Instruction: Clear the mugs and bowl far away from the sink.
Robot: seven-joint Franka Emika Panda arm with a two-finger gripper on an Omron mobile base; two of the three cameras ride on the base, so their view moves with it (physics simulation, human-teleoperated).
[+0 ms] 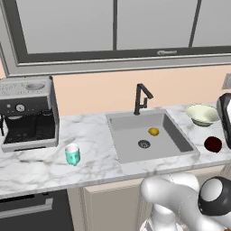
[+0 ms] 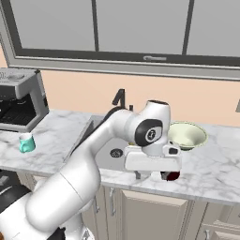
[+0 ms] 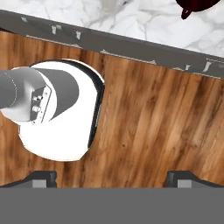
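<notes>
Nothing looks cleared yet: the end effector [image 3: 112, 177] hangs open and empty, the teal mug [image 1: 72, 154] stands left of the grey recessed sink [image 1: 169, 135], and the pale cream-green bowl [image 1: 201, 114] and dark maroon mug [image 1: 213, 144] sit on the marble counter [image 1: 36, 167] right of it.

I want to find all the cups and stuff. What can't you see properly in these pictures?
- Dark maroon mug: right base view, mostly hidden behind the robot's hand.
- Sink: right base view, largely covered by the arm; faucet only partly showing.
- Maroon mug's handle: left base view, mug too small to tell.
- Same mug in the hand view: cut off by the top edge.
</notes>
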